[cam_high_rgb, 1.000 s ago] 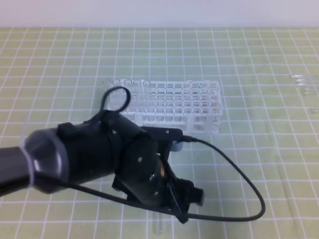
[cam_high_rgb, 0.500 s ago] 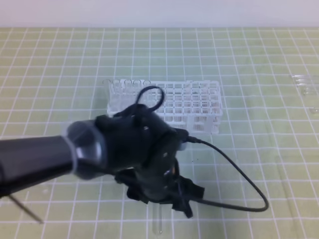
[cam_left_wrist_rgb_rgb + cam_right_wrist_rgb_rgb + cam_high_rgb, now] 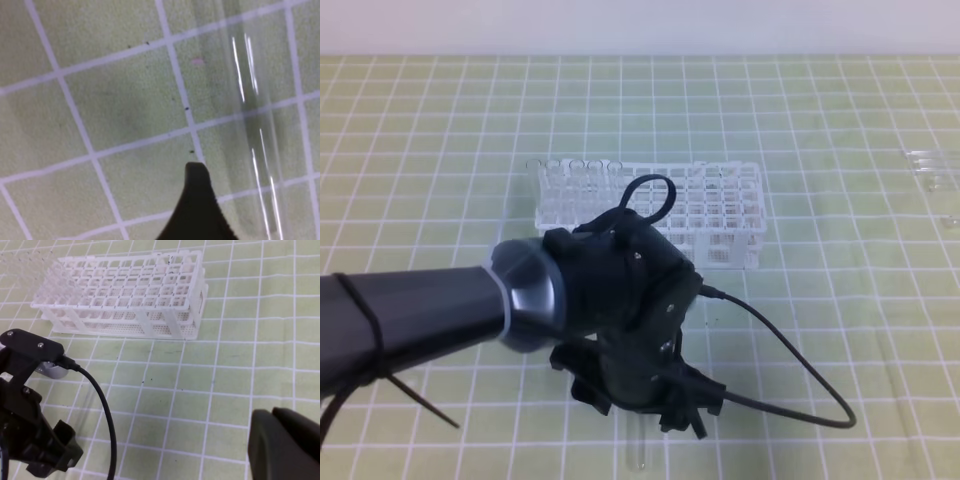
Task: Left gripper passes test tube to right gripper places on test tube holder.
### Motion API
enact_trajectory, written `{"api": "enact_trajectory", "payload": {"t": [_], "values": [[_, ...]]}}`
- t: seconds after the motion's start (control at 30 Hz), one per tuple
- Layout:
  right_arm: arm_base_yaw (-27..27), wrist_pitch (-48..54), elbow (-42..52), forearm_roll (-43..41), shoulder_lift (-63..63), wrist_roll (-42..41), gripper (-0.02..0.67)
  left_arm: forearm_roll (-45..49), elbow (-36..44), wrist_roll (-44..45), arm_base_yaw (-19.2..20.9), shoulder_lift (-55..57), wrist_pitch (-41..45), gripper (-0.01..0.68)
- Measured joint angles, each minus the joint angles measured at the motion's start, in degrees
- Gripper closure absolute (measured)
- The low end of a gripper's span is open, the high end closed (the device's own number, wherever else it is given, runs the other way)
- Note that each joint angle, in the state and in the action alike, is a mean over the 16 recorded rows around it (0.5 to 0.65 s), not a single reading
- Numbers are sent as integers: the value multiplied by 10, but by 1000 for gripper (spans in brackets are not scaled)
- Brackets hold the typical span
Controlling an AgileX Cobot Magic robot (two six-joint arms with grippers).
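The test tube [image 3: 638, 452] lies on the green mat near the front edge, only its rounded end showing below the left arm's black wrist. My left gripper [image 3: 655, 418] hangs low over it, pointing down. In the left wrist view one black fingertip [image 3: 196, 176] stands just above the mat, with the clear test tube [image 3: 250, 100] lying to its right, untouched; the jaws are open. The white test tube holder [image 3: 665, 212] stands behind the arm. My right gripper [image 3: 274, 415] shows only in its own view, shut and empty, back from the test tube holder [image 3: 125, 295].
Several clear tubes [image 3: 575, 167] stand in the holder's left end. More glass tubes [image 3: 932, 170] lie at the far right of the mat. A black cable [image 3: 790, 350] loops from the left wrist over the mat to the right.
The left arm has swung right, and its wrist has turned down over the tube near the front edge. The holder and the tube have not moved.
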Motion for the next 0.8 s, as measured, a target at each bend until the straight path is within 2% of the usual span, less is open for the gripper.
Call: {"api": "enact_trajectory", "payload": {"t": [0.8], "values": [[0,0,0,0,0,0,664,16,0,-3,1,18,-28,197]]}}
